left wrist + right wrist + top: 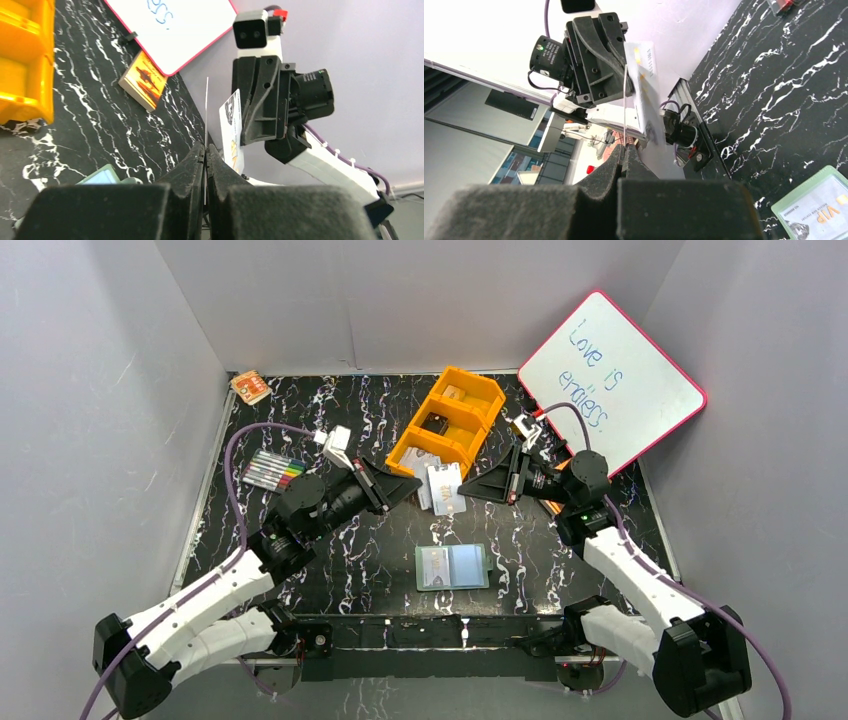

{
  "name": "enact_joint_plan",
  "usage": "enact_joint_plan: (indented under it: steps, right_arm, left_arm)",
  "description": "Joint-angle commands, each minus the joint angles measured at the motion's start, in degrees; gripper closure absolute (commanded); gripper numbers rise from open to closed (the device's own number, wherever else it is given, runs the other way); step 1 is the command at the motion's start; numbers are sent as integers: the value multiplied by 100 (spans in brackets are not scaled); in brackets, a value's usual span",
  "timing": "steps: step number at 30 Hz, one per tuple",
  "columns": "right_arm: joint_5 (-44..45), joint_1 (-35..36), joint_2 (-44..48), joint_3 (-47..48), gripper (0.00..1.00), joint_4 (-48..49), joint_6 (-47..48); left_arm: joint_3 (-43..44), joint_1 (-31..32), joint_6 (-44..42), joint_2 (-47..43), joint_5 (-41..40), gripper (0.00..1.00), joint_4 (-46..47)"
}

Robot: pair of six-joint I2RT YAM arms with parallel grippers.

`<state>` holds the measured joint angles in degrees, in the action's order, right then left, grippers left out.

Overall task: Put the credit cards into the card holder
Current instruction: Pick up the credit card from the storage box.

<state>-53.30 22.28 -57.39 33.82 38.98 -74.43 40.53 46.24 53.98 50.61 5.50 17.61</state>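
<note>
Nearest, at the middle of the black marbled counter [300,570], the card holder [452,567] lies flat and open, with printing showing through its clear pockets. Just beyond it the two hands face each other above the counter. The left hand [206,150] is pressed together on the side edge of a face-up credit card [646,85]. The right hand [624,150] pinches a second credit card [231,125] the same way, and the two cards are close side by side. The set of markers [272,472] lies to the left. Farther back is the orange tray [402,455], with the whiteboard [612,380] leaning at far right and an orange packet [250,387] at far left.
</note>
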Motion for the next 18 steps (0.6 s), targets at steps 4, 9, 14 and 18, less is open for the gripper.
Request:
enact_joint_plan:
  steps: [4,9,14,18]
  right_arm:
    - [256,-34,257,140,100,-766,619]
    - [1163,-45,588,737,100,-2968,1986]
    - [2209,-56,754,1005,100,-4678,2940]
    - [2493,-53,900,879,100,-4984,3119]
  left_arm:
    - [-37,-224,-85,-324,-769,100,-389]
    - [750,-770,-542,356,-1052,100,-1744]
    - [2095,-1777,-1247,2363,48,100,-3019]
    - [2972,-2104,-1826,3518,609,100,-3306]
